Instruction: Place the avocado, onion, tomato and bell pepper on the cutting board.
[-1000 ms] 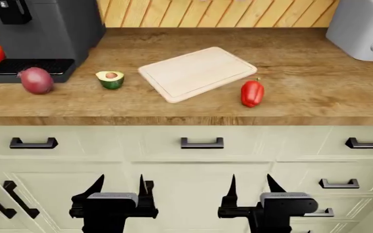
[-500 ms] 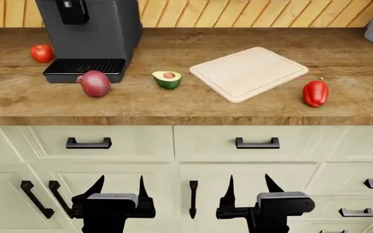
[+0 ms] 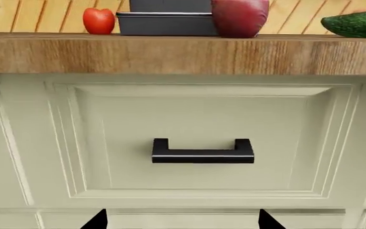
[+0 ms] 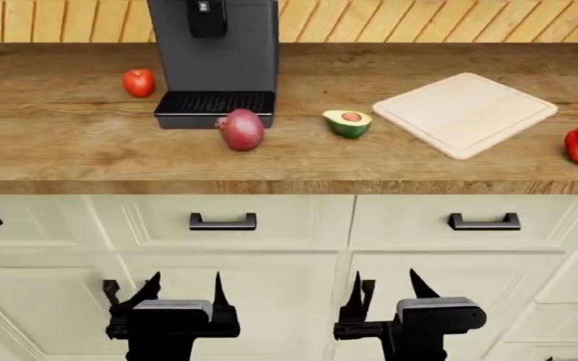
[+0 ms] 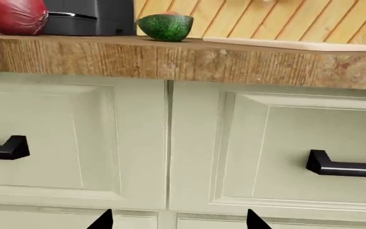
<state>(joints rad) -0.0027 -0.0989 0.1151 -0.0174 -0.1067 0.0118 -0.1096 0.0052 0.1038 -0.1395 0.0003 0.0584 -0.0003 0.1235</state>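
Head view: both my jaws, left gripper and right gripper, hang wide below the bench front edge; bell pepper sits nearest it.

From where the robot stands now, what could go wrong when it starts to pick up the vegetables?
The onion is round and lies close to the counter's front edge; a nudge might roll it off. The tomato sits beside the coffee machine, which an arm could bump. Both pincers, left and right, hang below the counter and might strike its edge rising.
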